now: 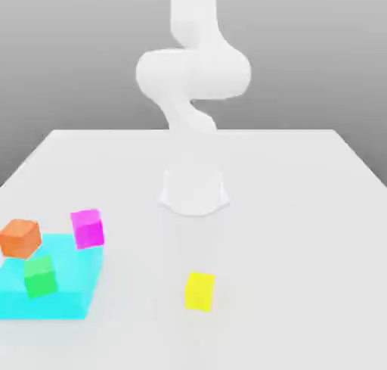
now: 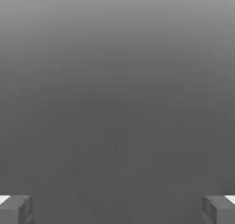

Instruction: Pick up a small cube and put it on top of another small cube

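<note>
Nothing grasped yet — pincer [image 2: 117, 209] spread fully wide and empty, opening step not begun. Yellow cube [image 1: 199, 291] alone on the desk [image 1: 302, 209], well apart from the cyan block [image 1: 68, 289] that carries the green cube [image 1: 39, 277]. Next — probably lowering over the yellow cube, straddling it squarely.

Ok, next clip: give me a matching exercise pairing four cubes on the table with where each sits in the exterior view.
Things:
1. yellow cube
2. orange cube
3. green cube
4. magenta cube

Places:
A. on top of the cyan block
B. alone on the bare table, nearest the arm's base
C. farthest to the exterior view's left
D. at the cyan block's far corner

Pairs: 1-B, 2-C, 3-A, 4-D
</note>
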Robot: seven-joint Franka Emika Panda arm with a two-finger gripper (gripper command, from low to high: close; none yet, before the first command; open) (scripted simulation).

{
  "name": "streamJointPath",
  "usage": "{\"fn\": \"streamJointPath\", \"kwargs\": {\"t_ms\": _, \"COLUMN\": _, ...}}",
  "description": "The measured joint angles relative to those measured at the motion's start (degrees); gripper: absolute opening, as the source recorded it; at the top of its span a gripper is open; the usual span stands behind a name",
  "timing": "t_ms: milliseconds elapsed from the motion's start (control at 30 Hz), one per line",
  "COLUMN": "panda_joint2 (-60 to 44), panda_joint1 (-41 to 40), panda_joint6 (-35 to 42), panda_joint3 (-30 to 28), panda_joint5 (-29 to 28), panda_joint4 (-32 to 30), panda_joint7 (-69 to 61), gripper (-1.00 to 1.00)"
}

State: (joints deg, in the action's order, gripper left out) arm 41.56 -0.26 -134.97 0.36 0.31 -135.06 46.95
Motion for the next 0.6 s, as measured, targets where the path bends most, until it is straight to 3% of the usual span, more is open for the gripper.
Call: {"fn": "streamJointPath", "kwargs": {"t_ms": 600, "panda_joint2": -38.6, "panda_joint1": -1.4, "panda_joint6": -28.0, "panda_joint3": 3.2, "panda_joint5": 0.2, "panda_joint4": -27.5, "panda_joint7": 11.5, "gripper": 0.00}}
